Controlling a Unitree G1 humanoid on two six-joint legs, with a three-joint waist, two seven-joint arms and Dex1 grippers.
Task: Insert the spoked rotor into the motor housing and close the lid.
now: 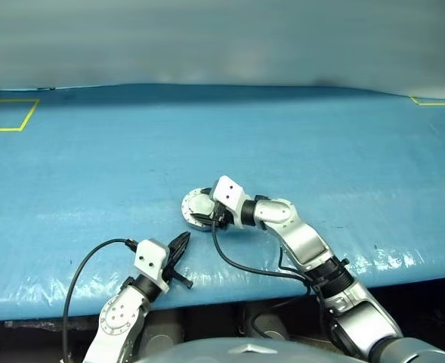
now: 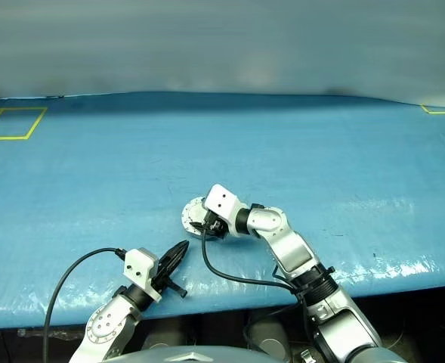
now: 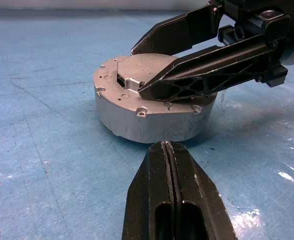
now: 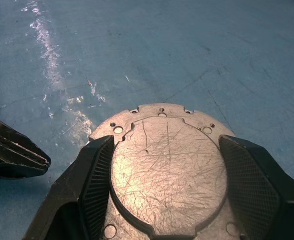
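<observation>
The motor housing point(image 3: 137, 125), a round grey metal cup, sits on the blue table with the lid point(image 4: 166, 170) lying flat on top, its plain scratched outside up. The spoked rotor is hidden. My right gripper point(image 4: 167, 142) reaches over the housing from the right, with one black finger point(image 3: 201, 75) on each side of the lid's raised round middle. I cannot tell whether they touch it. My left gripper point(image 3: 166, 146) is shut and empty. It points at the housing from a short way in front, near the table's front edge point(image 1: 207, 299).
The blue table cover point(image 1: 320, 144) stretches wide behind and to both sides of the housing. A yellow taped square point(image 1: 7, 115) marks the far left, and a yellow corner point(image 1: 434, 100) the far right. Black cables hang from both wrists over the front edge.
</observation>
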